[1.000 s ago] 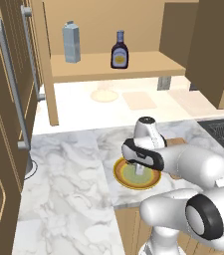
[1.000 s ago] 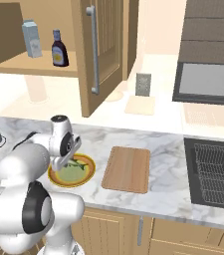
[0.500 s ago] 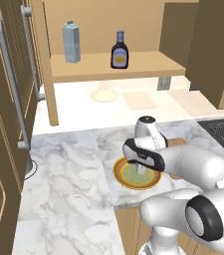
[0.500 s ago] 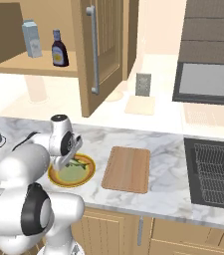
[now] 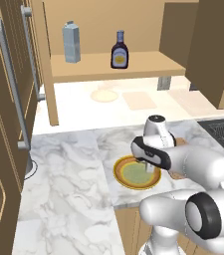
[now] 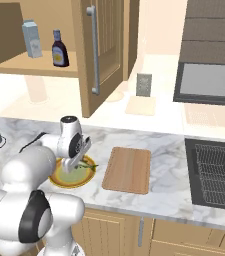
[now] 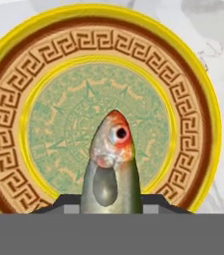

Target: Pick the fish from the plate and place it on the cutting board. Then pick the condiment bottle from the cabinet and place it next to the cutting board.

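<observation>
My gripper (image 7: 111, 200) is shut on the fish (image 7: 111, 159), whose orange-tinged head points away from the hand, just above the plate (image 7: 14, 64). From the right base the gripper (image 6: 74, 163) hangs over the plate (image 6: 59, 182), the fish (image 6: 88, 165) sticking out toward the cutting board (image 6: 129, 170). From the left base the hand (image 5: 148, 167) covers the far side of the plate (image 5: 121, 177), and the arm hides most of the board (image 5: 180, 142). The condiment bottle (image 5: 119, 51) (image 6: 59, 49) stands on the open cabinet's shelf (image 5: 108, 64) (image 6: 29, 67).
A tall grey-blue carton (image 5: 71, 42) (image 6: 32, 38) stands on the shelf left of the bottle. The open cabinet door (image 6: 101, 50) hangs above the counter. A dark sink with a wire rack (image 6: 216, 172) lies right of the board. Darker cupboards with long grey handles (image 5: 6, 84) line the left.
The hand has shifted slightly right and up, carrying the fish a little toward the cutting board. Everything else is unmoved.
</observation>
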Motion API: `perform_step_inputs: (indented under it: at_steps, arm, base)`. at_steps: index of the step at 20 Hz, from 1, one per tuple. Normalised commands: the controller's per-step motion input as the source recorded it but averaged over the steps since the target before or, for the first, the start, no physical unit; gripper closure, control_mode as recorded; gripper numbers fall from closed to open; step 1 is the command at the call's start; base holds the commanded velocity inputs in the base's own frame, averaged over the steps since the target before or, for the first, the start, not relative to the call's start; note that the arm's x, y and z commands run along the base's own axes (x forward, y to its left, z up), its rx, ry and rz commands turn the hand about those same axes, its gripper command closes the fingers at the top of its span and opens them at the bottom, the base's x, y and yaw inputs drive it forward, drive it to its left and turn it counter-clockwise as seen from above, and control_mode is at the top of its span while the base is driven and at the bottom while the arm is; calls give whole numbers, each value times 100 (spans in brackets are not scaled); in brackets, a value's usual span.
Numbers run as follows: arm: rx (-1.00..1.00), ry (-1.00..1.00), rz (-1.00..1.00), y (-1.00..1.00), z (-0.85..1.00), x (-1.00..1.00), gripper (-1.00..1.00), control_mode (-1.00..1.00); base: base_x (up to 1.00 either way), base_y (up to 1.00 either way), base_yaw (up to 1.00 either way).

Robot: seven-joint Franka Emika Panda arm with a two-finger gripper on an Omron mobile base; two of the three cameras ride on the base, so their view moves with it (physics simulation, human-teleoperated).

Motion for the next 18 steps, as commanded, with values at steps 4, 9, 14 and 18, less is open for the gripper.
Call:
perform_step_inputs:
  at_steps: [4, 9, 14, 18]
  arm:
    - [0, 0, 0, -32, 0, 0, 100, -100]
    - [0, 0, 0, -31, 1, 0, 100, -100]
    - [0, 0, 0, -29, 4, 0, 100, -100]
    - [0, 0, 0, -25, 6, 0, 100, -100]
  base:
    - [0, 0, 0]
    - [0, 0, 0]
    - [0, 0, 0]
    - [0, 0, 0]
